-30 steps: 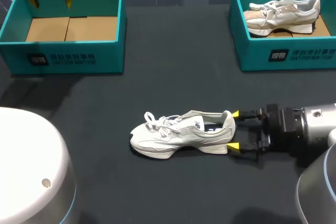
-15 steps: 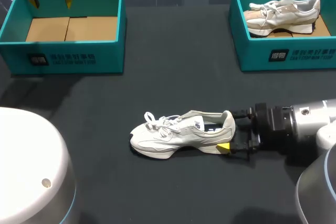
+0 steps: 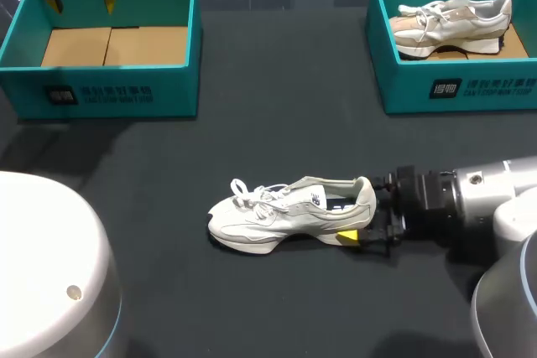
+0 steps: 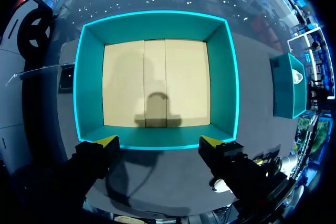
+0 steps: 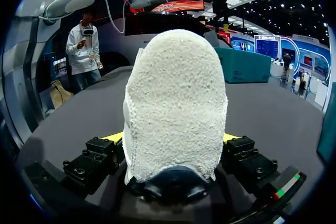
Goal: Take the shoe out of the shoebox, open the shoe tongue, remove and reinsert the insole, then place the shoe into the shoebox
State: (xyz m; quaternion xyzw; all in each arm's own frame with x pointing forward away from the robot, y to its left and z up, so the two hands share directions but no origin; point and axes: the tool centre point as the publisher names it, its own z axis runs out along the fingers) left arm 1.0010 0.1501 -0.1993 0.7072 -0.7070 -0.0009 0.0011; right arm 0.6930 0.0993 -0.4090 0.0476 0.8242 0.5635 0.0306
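A: R grip status?
B: Right gripper (image 3: 361, 210) at heel of the shoe (image 3: 285, 211), fingers spread wide, one either side of heel. Near-side yellow fingertip (image 3: 346, 236) sits just beside the sole edge; far one hidden behind the collar in head view. Wrist view: both tips peek out at the heel's flanks. No pinch mark in the fabric, so logged as straddling, not clamped.
A: Shoe posn?
B: Mid-table (image 3: 277, 106), near side, upright on its sole, toe left, heel right. Outside both boxes.
A: L grip?
B: Left gripper (image 4: 158, 141) above the far-left shoebox (image 3: 109, 81), fingers wide apart, nothing between them.
A: Materials?
B: Shoe: off-white, low runner shape, smooth panels, white laces, thick pale sole. Heel cup close up = nubby, fleece-like fabric, rounded top, dark glossy tab at base. Shoeboxes: teal card, open rectangular trays, tan cardboard floor w/ seam lines. Table: dark, matte.
A: Other box?
B: Far-right shoebox (image 3: 453, 81) holds a second shoe (image 3: 453, 23), cream w/ tan panels, toe left.
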